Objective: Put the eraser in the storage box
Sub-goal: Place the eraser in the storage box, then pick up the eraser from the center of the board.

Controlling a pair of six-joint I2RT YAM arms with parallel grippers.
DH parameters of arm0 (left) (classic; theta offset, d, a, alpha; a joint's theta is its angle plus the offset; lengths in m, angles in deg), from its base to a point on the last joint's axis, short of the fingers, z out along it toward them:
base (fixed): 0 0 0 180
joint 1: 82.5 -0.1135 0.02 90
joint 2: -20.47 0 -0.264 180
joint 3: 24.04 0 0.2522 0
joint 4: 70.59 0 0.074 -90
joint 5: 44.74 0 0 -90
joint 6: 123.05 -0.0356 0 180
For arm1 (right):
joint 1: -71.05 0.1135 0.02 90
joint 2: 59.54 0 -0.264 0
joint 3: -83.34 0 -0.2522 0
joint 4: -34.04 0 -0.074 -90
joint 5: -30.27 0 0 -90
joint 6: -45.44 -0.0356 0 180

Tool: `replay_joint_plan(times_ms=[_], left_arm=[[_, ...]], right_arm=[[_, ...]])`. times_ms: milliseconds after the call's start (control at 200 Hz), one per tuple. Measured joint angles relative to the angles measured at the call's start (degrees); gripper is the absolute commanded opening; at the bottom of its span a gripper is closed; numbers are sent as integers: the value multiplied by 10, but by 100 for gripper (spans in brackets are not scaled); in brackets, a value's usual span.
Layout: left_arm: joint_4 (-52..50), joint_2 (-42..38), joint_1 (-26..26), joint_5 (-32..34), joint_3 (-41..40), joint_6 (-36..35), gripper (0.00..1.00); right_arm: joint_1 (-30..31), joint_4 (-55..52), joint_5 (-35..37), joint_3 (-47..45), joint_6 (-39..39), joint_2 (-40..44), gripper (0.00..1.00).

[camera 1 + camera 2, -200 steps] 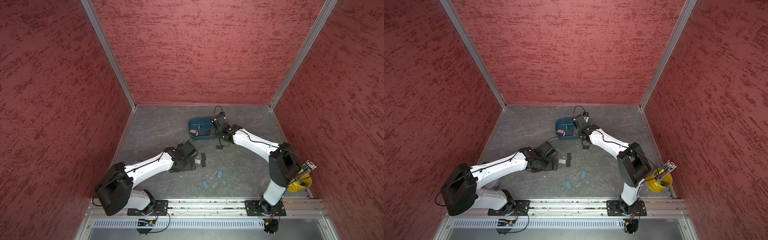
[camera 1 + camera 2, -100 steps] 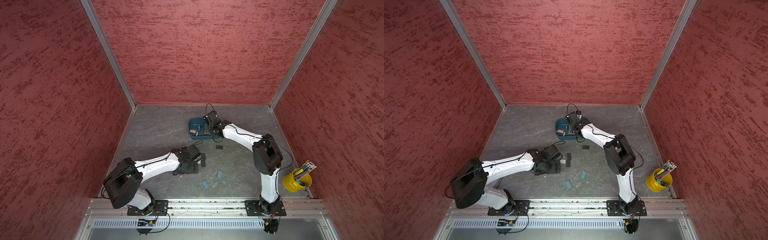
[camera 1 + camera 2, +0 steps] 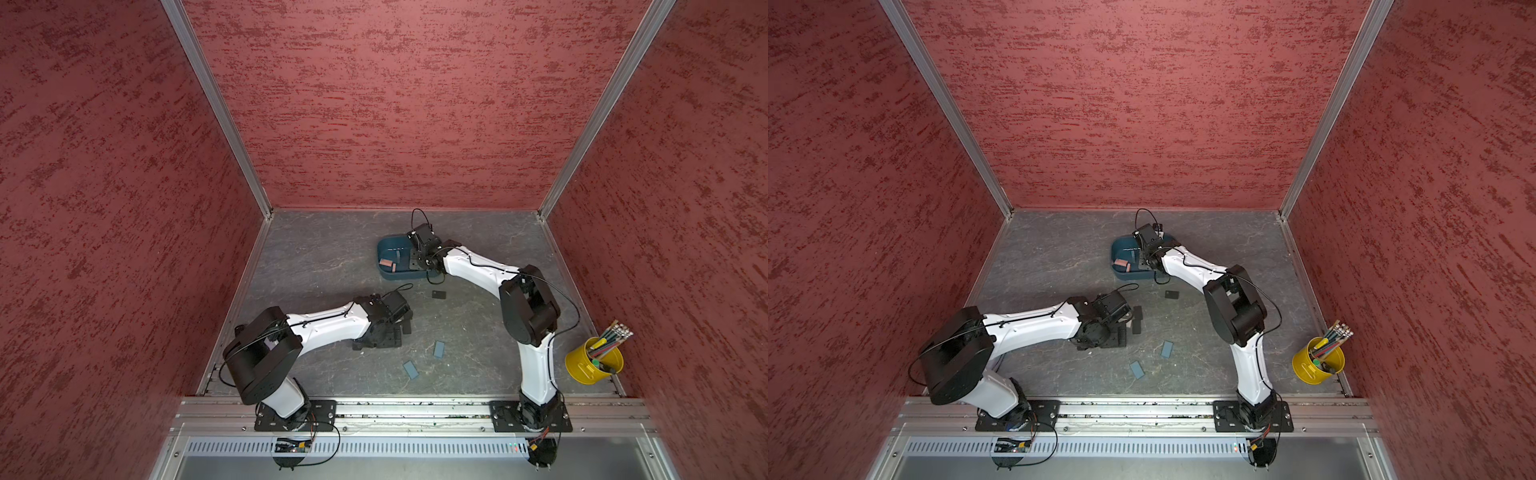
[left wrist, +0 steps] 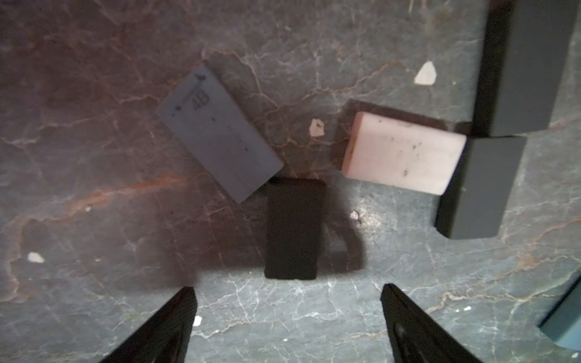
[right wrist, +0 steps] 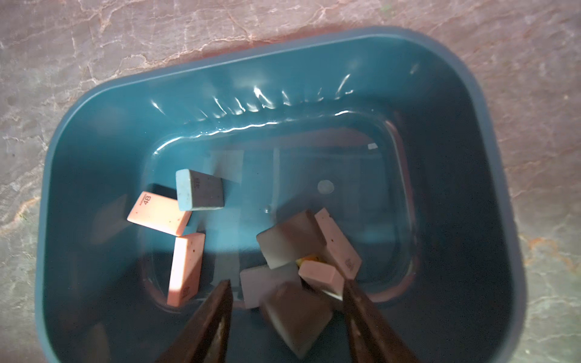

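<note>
Hovering over storage box (image 5: pixel 94 132), right hand (image 5: pixel 287 282) released; blurred grey eraser (image 5: pixel 295 317) between fingers (image 5: pixel 207 314).

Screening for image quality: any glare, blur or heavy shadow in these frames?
Right wrist view: white glare streaks on the storage box wall, grey eraser between the jaws blurred. Left wrist view: shadow around the black eraser. Top views: sharp, evenly lit.

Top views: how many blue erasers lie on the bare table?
2. One blue eraser lies farther from the rail, another nearer it. More may hide under the left arm.
</note>
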Motion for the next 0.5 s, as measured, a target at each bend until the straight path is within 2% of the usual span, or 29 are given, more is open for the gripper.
replay_joint_plan(times_ms=[220,346,501], left_arm=[[0,2,0,2,0,2,83],[0,7,1,4,3,1,77],[2,16,2,6,7,0,70]], right_arm=[[0,4,0,-8,2,9,76],[0,10,-1,-39,1,38,87],[0,24,0,-87,0,90,94]])
